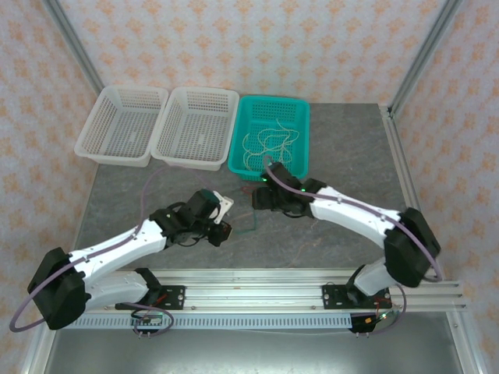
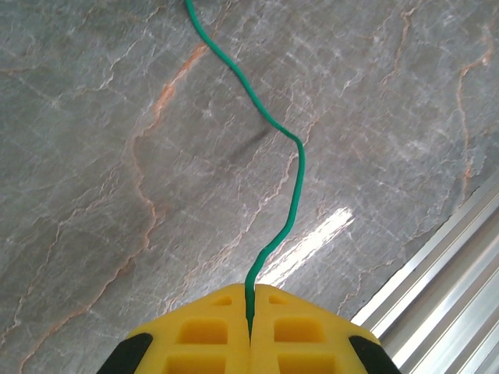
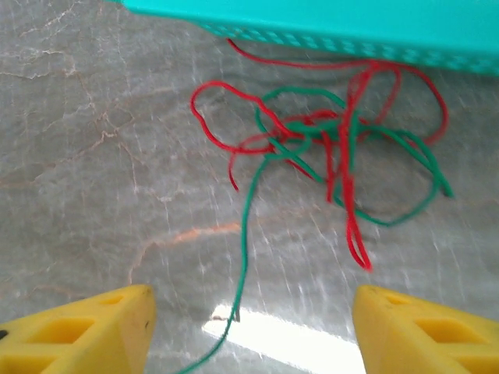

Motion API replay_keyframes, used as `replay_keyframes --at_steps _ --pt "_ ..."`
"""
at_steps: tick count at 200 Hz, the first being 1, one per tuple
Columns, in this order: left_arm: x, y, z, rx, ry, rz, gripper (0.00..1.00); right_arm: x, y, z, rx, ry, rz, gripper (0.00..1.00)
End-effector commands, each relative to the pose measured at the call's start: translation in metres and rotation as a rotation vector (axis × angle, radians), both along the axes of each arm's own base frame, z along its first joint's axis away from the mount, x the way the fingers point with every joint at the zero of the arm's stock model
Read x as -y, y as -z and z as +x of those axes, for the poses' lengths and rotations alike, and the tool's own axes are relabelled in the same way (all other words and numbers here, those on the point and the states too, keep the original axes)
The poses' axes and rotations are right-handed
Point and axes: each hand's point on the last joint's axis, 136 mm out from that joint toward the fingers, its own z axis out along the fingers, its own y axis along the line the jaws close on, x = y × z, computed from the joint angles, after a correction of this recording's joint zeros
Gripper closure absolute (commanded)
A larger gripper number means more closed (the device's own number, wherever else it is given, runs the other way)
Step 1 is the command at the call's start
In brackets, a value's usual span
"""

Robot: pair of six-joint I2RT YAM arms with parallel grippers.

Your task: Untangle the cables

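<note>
My left arm (image 1: 109,251) and right arm (image 1: 355,212) have white shells, black joints and purple-grey cables (image 1: 143,199). My fingers (image 2: 210,331) are yellow with rectangular recesses.

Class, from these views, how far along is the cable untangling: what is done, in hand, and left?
Looks done: cream-white cables lie in the teal basket. In hand: the left gripper is shut on a green cable; the right gripper hangs open near the knot. Left: red cables and green strands are knotted together beside the basket.
</note>
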Motion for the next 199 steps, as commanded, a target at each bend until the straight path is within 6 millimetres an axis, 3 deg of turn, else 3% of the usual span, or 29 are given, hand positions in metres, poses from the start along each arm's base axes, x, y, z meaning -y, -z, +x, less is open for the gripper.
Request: replay_keyframes --at_steps 1,32,80,132,165,199 --pt "-0.015 0.004 0.000 0.003 -0.055 0.053 1.00 0.013 0.011 0.015 0.081 0.075 -0.212 0.25" --pt "-0.031 -0.011 -0.006 -0.006 -0.149 0.058 1.00 0.018 0.027 0.033 0.156 0.095 -0.380 0.19" --pt "-0.049 -0.025 -0.023 0.013 -0.226 -0.013 1.00 -0.012 0.051 0.048 0.156 0.089 -0.321 0.11" --pt "-0.059 -0.028 -0.025 0.003 -0.317 -0.042 1.00 -0.046 0.088 0.042 0.030 0.046 -0.239 0.12" --pt "-0.068 -0.039 -0.024 0.044 -0.347 -0.042 1.00 -0.041 0.110 0.042 0.006 0.060 -0.294 0.28" --pt "-0.086 -0.054 -0.020 0.104 -0.442 -0.045 1.00 -0.036 0.113 0.043 0.009 0.088 -0.311 0.71"
